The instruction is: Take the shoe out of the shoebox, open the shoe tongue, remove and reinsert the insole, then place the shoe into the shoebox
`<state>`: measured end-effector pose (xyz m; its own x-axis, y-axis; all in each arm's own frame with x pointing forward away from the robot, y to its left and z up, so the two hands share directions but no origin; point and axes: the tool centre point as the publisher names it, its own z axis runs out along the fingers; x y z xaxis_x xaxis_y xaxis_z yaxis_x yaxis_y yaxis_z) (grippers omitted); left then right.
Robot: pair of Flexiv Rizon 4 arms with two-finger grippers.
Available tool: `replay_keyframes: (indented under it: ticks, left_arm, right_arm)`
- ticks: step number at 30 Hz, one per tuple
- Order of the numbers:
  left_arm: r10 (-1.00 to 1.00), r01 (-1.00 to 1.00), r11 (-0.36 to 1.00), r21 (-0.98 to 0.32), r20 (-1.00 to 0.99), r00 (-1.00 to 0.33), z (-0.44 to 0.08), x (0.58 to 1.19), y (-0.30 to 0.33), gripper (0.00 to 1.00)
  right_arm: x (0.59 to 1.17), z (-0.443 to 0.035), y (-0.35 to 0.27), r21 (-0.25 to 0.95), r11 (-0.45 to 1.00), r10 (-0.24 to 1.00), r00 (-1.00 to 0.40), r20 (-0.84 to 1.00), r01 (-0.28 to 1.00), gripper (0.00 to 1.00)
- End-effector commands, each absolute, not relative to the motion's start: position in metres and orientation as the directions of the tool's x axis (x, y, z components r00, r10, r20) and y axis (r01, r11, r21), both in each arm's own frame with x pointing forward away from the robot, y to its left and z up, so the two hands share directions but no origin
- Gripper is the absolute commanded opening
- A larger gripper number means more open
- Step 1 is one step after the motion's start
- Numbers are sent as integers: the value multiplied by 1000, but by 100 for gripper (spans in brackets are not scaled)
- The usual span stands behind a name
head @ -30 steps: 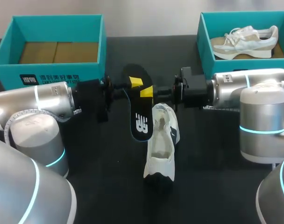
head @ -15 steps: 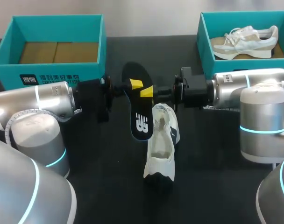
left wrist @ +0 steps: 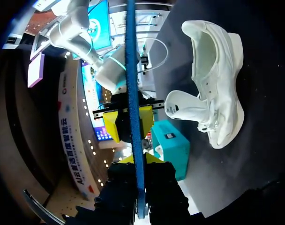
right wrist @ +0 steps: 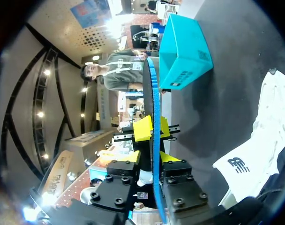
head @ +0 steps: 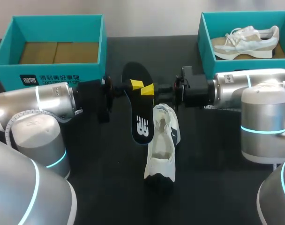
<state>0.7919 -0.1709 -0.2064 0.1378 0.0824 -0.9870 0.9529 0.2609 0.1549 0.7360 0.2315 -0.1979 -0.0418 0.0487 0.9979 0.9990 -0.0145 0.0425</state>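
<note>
The black insole [head: 141, 119] is held roughly flat above the table, between my two grippers. My left gripper [head: 135, 85] is shut on one side of it; in the left wrist view the insole [left wrist: 131, 70] runs edge-on out from between the fingertips [left wrist: 152, 158]. My right gripper [head: 148, 89] faces it from the other side, its jaws slightly apart around the insole [right wrist: 152, 93] without pinching it. The white shoe [head: 162, 140] lies on the table just below, opening upward, tongue pulled out. An empty teal shoebox [head: 53, 70] stands at the back left.
A second teal box [head: 206, 47] at the back right holds a beige and white shoe [head: 245, 41]. Both arms stretch across the middle of the black table [head: 95, 164], meeting over the white shoe [left wrist: 213, 70].
The left gripper closed on the insole, then the right gripper's fingers came apart from it. The insole and shoe have stayed in place.
</note>
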Motion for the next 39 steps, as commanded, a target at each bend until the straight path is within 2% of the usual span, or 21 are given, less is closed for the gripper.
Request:
replay_keyframes:
  ticks: [1,12,19,22,36,38,39]
  left_arm:
    - [91,954,260,152,-987,132,-206,788,-166,0]
    - [100,968,212,136,-988,117,-193,764,-149,0]
    - [110,974,177,142,-986,124,-187,750,-135,0]
    - [100,978,156,142,-987,128,-180,744,-131,0]
    - [154,987,58,149,-978,139,-150,706,-127,0]
    - [162,989,46,144,-978,135,-147,702,-127,0]
    - [164,989,42,141,-978,132,-145,699,-127,0]
  right_arm:
    - [734,-198,227,85,-3,38,-85,996,996,100]
    - [738,-199,196,221,110,146,-236,961,969,100]
    - [741,-203,180,286,139,264,-314,912,948,100]
    - [741,-200,173,272,113,358,-295,886,956,100]
    - [741,-200,173,272,113,358,-295,886,956,100]
    - [743,-200,167,338,148,387,-370,845,929,100]
    - [742,-200,163,403,208,372,-453,810,891,100]
